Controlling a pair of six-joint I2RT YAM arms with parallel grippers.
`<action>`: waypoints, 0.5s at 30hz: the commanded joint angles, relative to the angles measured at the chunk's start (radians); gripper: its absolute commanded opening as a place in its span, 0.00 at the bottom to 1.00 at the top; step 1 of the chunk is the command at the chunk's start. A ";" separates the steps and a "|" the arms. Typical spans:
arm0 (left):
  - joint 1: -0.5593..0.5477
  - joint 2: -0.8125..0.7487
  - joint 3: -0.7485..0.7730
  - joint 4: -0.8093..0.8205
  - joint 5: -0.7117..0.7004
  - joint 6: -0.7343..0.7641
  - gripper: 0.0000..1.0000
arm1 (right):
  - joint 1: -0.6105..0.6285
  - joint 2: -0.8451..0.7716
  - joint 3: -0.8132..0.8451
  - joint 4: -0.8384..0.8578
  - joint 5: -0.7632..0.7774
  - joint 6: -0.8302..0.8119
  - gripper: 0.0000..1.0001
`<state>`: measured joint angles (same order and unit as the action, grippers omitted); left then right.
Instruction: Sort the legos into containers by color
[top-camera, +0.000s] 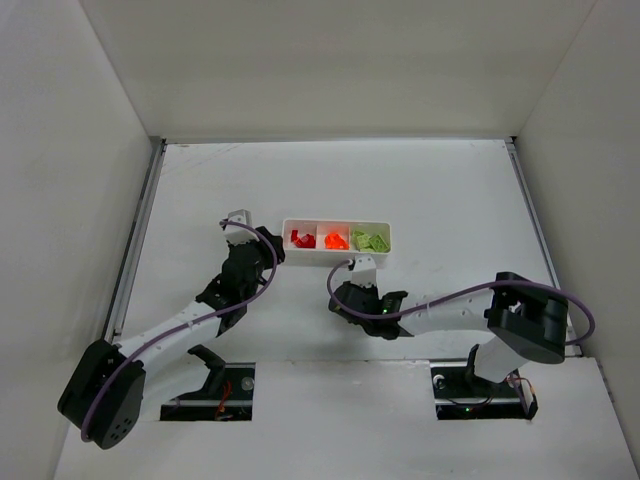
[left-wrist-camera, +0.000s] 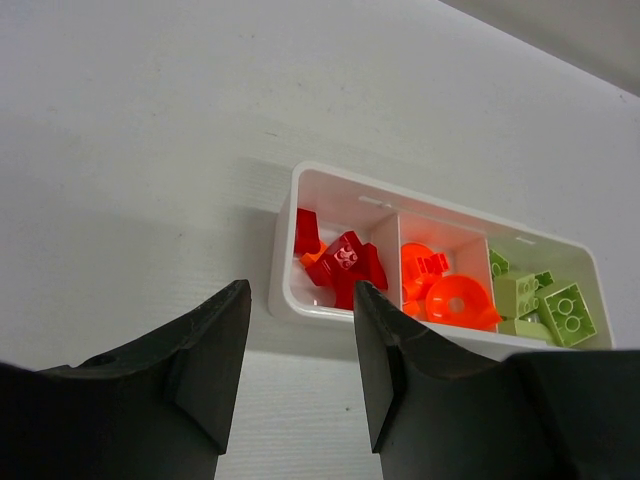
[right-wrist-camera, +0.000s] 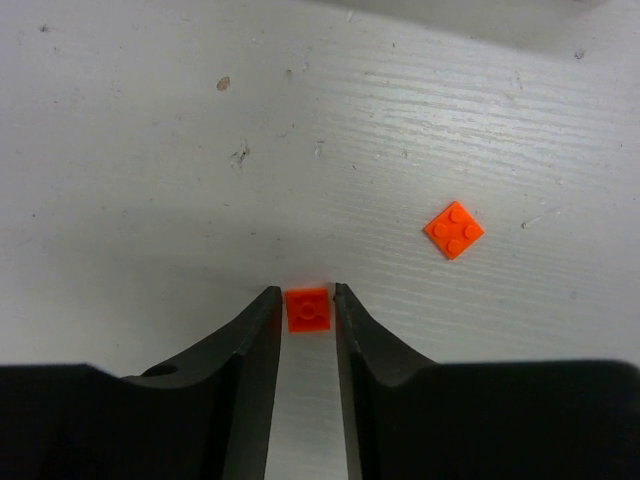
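Legos lie color-sorted in the tray. Beside it, the right gripper pinches an orange brick for the middle compartment. The left gripper hangs part open and empty.

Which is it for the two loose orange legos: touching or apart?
Apart. The right wrist view shows bare table between the smaller orange lego and the four-stud orange lego.

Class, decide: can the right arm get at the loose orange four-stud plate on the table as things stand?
Probably not yet: the right gripper is shut on a small orange square brick. The flat orange four-stud plate itself lies uncovered nearby on the white table.
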<state>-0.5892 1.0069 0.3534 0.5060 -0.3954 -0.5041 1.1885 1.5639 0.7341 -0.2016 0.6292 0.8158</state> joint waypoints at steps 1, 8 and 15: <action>-0.004 -0.002 0.007 0.055 0.000 -0.002 0.43 | 0.012 -0.004 -0.002 -0.051 -0.003 0.020 0.31; 0.001 -0.013 0.002 0.055 0.000 -0.004 0.43 | 0.015 -0.060 0.027 -0.053 0.029 0.003 0.21; 0.001 -0.001 0.004 0.055 -0.003 -0.004 0.43 | -0.069 -0.165 0.129 0.027 0.035 -0.197 0.22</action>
<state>-0.5880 1.0073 0.3534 0.5079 -0.3954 -0.5041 1.1671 1.4425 0.7788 -0.2440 0.6422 0.7284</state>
